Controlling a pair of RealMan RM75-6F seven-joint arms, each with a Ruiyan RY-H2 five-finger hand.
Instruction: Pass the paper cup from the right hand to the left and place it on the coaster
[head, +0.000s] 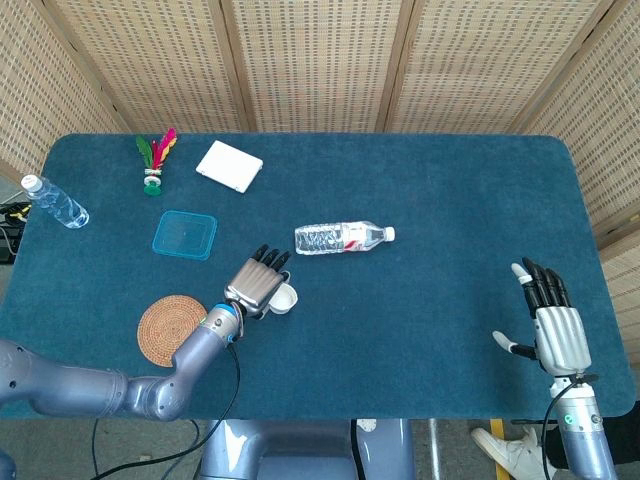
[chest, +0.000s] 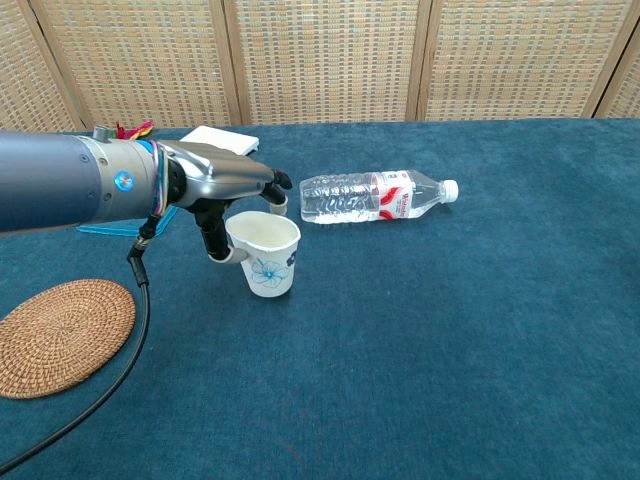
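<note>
1. Two hands matter here: your left hand (chest: 215, 190) grips the white paper cup with a blue flower print (chest: 264, 254), fingers (chest: 258, 180) over its rim and thumb against its side, tilting it slightly; whether it clears the blue carpeted tabletop (chest: 480, 320) you cannot tell.
2. Your right hand (head: 552, 328) hovers well apart near the edge, fingers spread, holding nothing.
3. Treat the cup as light, thin-walled and easily crushed; hold it mid-wall with gentle pressure.
4. The round woven rattan coaster (chest: 58, 335) lies flat and coarse, to the cup's left.
5. A clear plastic water bottle (chest: 370, 195) lies on its side just behind the cup.
</note>
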